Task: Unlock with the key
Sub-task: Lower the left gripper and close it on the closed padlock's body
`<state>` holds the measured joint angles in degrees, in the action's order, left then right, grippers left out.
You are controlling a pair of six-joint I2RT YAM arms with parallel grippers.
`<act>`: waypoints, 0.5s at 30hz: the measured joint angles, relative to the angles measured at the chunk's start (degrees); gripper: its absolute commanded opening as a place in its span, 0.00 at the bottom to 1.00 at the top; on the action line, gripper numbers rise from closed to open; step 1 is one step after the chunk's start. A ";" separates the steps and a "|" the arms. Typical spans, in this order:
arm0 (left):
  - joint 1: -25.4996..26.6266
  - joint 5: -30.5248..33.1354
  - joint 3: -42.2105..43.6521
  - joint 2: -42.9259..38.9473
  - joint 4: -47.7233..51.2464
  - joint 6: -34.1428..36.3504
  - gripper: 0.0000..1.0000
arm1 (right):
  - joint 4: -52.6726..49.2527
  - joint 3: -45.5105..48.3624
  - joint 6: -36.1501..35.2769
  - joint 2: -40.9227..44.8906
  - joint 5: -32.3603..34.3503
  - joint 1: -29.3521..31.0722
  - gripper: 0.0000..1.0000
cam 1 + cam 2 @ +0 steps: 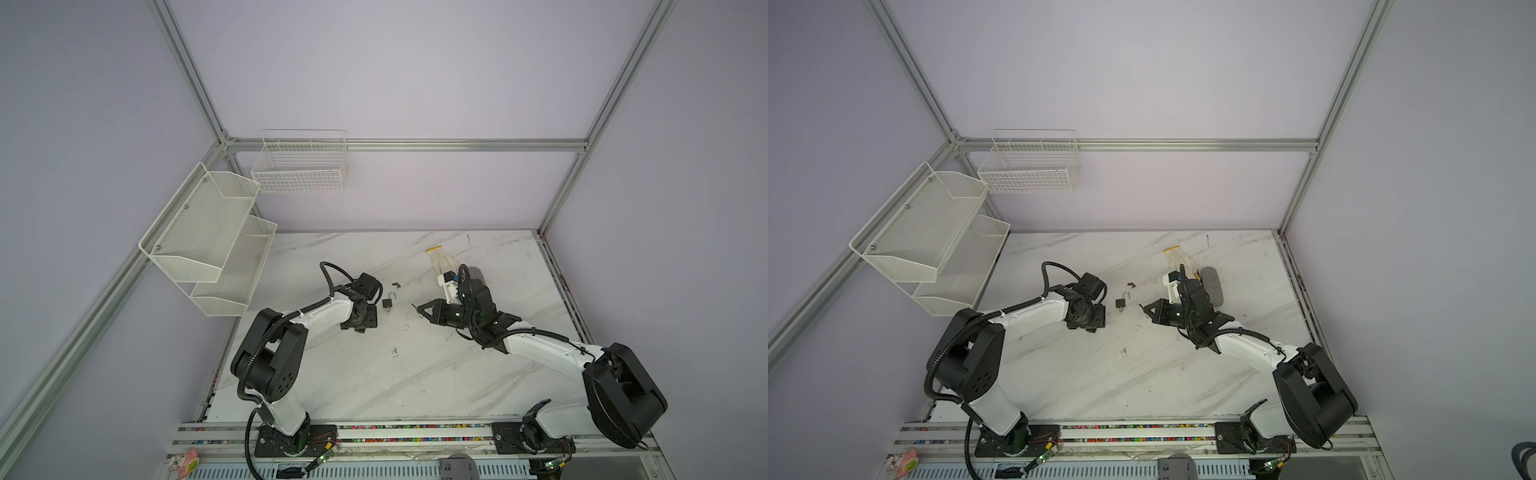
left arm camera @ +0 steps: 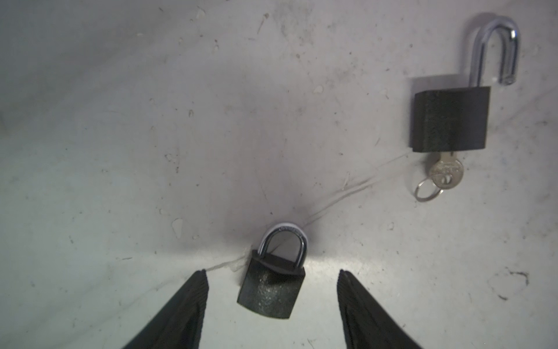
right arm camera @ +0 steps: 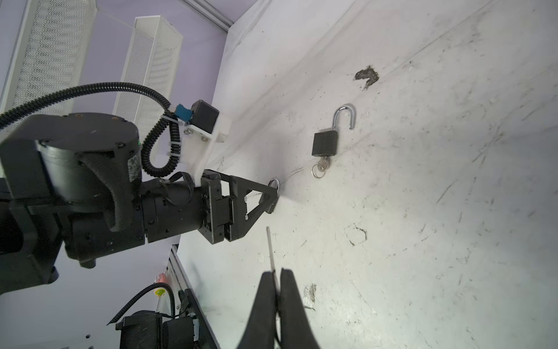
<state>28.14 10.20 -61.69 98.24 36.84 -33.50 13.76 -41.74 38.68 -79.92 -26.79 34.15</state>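
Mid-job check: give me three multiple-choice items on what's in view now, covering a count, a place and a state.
1. How many padlocks are on the table? A. one B. two C. three
2. Where is the closed padlock? A. at the table's far edge B. between the left gripper's fingers C. lifted off the table
3. The open padlock's keyhole is: A. empty B. taped over C. filled by the inserted key

1 B: the left wrist view shows two.
2 B: the fingers stand apart on either side of it.
3 C: the key's head sticks out below the body.
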 measured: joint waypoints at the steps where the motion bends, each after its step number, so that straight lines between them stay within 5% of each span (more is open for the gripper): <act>1: 0.00 -0.22 -0.07 0.26 0.15 -0.09 0.65 | -0.02 0.00 -0.04 0.00 -0.02 0.00 0.00; 15: 1.60 -2.43 -0.61 3.15 0.94 -4.87 0.54 | 0.00 0.00 -0.52 -0.02 -0.24 0.00 0.00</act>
<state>29.74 7.77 -62.30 101.38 37.78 -38.37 13.76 -41.74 38.15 -79.94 -27.03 34.15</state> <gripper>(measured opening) 0.544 0.065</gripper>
